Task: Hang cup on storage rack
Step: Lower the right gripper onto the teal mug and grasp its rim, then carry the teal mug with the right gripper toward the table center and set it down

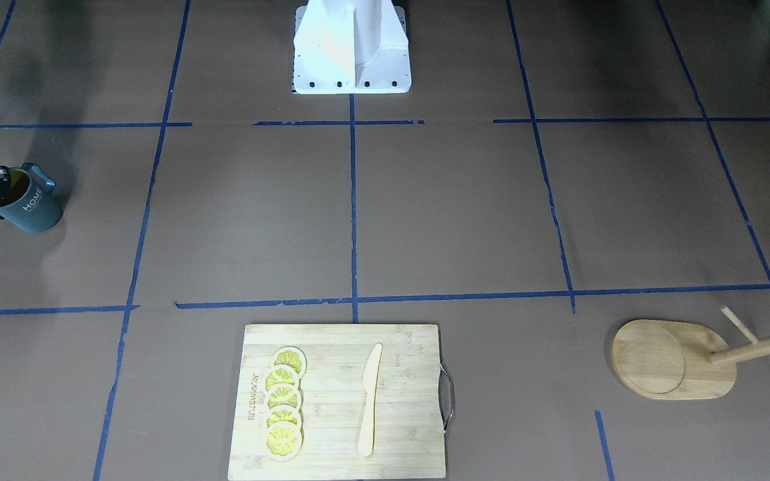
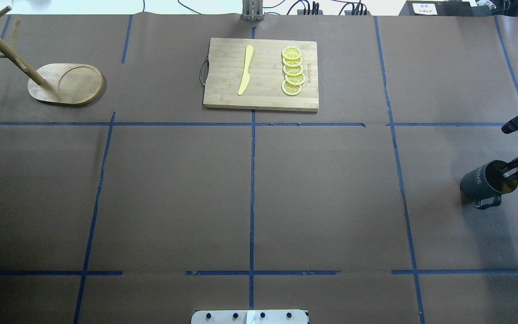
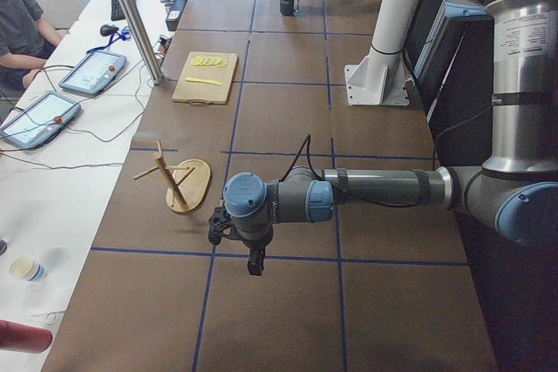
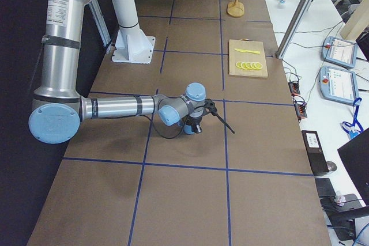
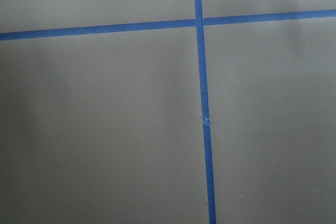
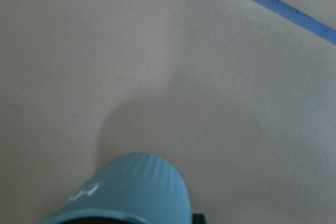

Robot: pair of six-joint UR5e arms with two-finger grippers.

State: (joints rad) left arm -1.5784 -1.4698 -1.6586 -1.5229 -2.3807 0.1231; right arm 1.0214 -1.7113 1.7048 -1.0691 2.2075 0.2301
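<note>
The cup (image 1: 32, 206) is a dark blue-grey mug with a yellow inside and white "HOME" lettering. It is tilted at the table's far right side in the overhead view (image 2: 483, 182), with its handle toward the robot. My right gripper (image 2: 508, 172) is shut on the cup's rim, one finger inside the mouth. The right wrist view shows the cup's ribbed body (image 6: 126, 192) over bare table. The storage rack (image 2: 68, 83), a wooden mug tree with an oval base, stands at the far left corner (image 1: 672, 361). My left gripper (image 3: 253, 263) shows only in the exterior left view; I cannot tell its state.
A bamboo cutting board (image 2: 223, 76) with lemon slices (image 2: 292, 72) and a yellow knife (image 2: 246, 69) lies at the far middle edge. The robot's white base (image 1: 351, 47) stands at the near middle. Blue tape lines grid the brown table.
</note>
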